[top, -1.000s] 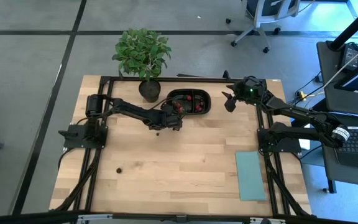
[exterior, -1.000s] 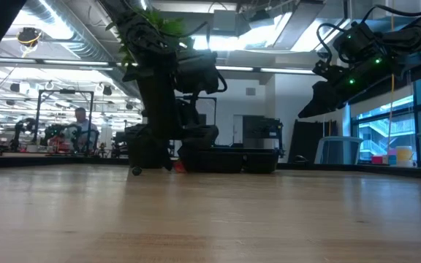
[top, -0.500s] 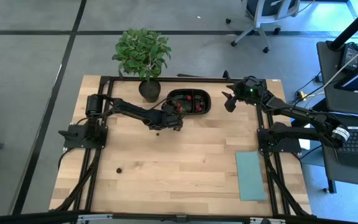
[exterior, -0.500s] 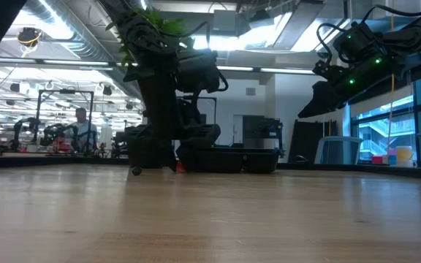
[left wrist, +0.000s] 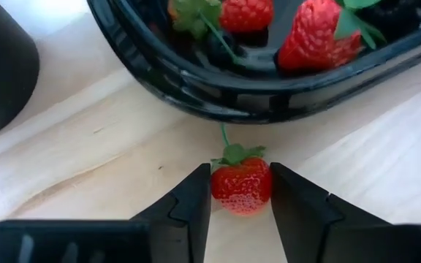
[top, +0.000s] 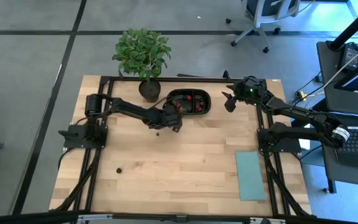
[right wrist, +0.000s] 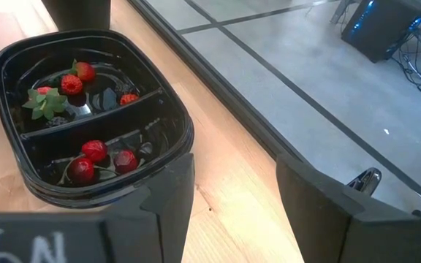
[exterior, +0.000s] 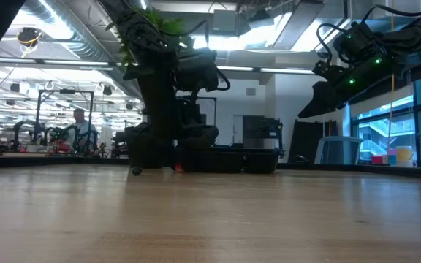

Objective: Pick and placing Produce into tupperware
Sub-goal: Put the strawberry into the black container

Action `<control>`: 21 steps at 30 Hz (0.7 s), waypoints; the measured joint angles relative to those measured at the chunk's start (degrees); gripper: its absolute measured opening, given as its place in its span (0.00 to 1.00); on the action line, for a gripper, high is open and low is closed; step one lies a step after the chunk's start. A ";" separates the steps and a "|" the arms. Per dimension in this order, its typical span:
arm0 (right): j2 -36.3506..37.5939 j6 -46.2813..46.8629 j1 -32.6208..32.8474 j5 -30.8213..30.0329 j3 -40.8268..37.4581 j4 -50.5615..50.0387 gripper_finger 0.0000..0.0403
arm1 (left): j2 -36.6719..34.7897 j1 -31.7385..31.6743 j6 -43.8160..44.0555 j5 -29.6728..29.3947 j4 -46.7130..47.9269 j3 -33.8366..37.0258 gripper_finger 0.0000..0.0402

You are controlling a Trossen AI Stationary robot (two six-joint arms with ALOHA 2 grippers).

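While the left gripper (left wrist: 240,191) sits low on the table just outside the black tray (left wrist: 196,80), its two fingers (left wrist: 192,201) press against either side of a small red strawberry (left wrist: 241,184) lying on the wood, so the claw is grasping that berry, which rests just short of the tray's rim; in the high view the same gripper (top: 171,120) lies at about seven o'clock from the tray (top: 205,99), beside the potted plant (top: 143,55); several red berries (right wrist: 86,150) already lie in both compartments of the tray; the right gripper (top: 229,101) hangs at about three o'clock from the tray, its claw released and holding nothing; one dark berry (top: 119,169) sits well apart toward the table's seven o'clock corner; the step in hand looks like the pick, with the grasp just made; the next move would call for lifting the strawberry clear of the rim, carrying it over a compartment, and opening the claw there.
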State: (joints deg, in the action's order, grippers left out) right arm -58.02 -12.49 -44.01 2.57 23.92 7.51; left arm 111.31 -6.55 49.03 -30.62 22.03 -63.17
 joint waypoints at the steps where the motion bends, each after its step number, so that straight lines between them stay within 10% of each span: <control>1: 0.00 0.00 0.00 0.00 0.00 -0.08 0.49 | -0.42 -0.06 -0.66 1.11 0.24 0.01 0.30; 21: 0.00 0.24 -0.01 0.00 0.00 -0.15 0.49 | -12.83 -3.31 -19.42 38.65 0.93 0.01 0.30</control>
State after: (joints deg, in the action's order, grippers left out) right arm -58.02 -12.25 -44.02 2.57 23.92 7.35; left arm 98.49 -9.85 29.61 8.03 22.96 -63.16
